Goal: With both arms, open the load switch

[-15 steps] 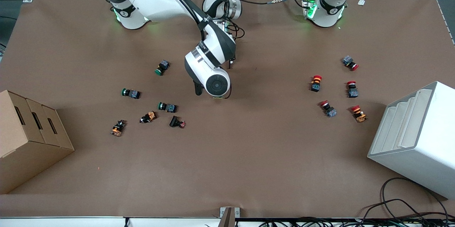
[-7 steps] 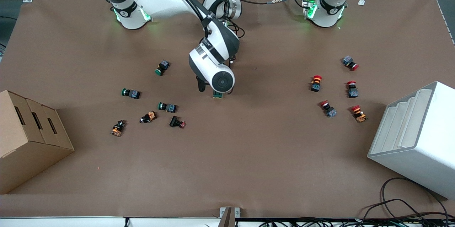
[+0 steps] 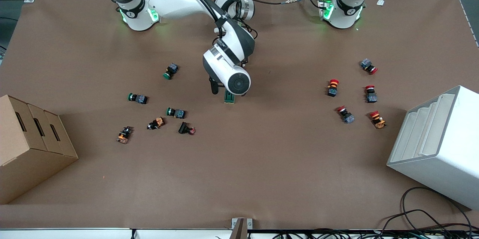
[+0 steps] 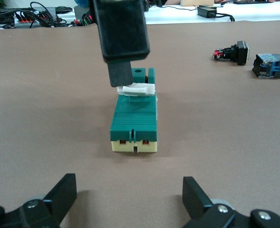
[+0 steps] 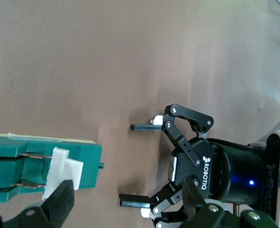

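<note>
The load switch (image 3: 229, 97) is lying flat on the brown table (image 3: 262, 164) near its middle, between the green push buttons (image 3: 171, 70) and the red push buttons (image 3: 332, 86). The right pincer (image 4: 125, 71) is being held over it — one finger is touching the white lever (image 4: 137, 89), and the fingers are apart. The left pincer (image 5: 140, 166) is being held low near the switch's lever end, its fingers (image 5: 142, 127) spread open, gripping nothing.
</note>
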{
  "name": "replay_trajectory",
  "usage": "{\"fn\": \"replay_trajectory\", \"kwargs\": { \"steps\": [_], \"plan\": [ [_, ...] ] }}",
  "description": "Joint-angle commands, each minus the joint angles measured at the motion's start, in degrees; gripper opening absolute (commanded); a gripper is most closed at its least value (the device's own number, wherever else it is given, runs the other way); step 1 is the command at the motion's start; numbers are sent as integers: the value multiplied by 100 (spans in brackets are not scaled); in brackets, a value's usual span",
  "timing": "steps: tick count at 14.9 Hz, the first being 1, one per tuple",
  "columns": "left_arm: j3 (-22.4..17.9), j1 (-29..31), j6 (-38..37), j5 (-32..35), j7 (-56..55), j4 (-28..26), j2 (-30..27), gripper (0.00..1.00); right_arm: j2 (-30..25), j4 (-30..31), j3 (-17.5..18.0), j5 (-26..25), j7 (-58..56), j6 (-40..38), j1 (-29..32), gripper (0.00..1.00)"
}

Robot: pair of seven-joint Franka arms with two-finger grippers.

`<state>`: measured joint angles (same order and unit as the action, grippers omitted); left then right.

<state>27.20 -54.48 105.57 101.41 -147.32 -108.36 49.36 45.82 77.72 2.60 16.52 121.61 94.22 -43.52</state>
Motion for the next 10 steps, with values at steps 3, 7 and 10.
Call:
{"fn": "replay_trajectory", "kwargs": {
  "steps": [3, 7, 10],
  "plan": [
    [-65, -63, -36, 19, -121, 60, 162, 99, 102, 33, -23, -87, -77, 105, -77, 100],
    [-57, -63, -36, 19, -121, 60, 162, 99, 111, 24, -23, -149, -77, 87, -78, 100],
    [-65, -63, -36, 19, -113, 60, 162, 99, -29, -72, -67, -193, -338, -87, 115, 100]
  ]
}}
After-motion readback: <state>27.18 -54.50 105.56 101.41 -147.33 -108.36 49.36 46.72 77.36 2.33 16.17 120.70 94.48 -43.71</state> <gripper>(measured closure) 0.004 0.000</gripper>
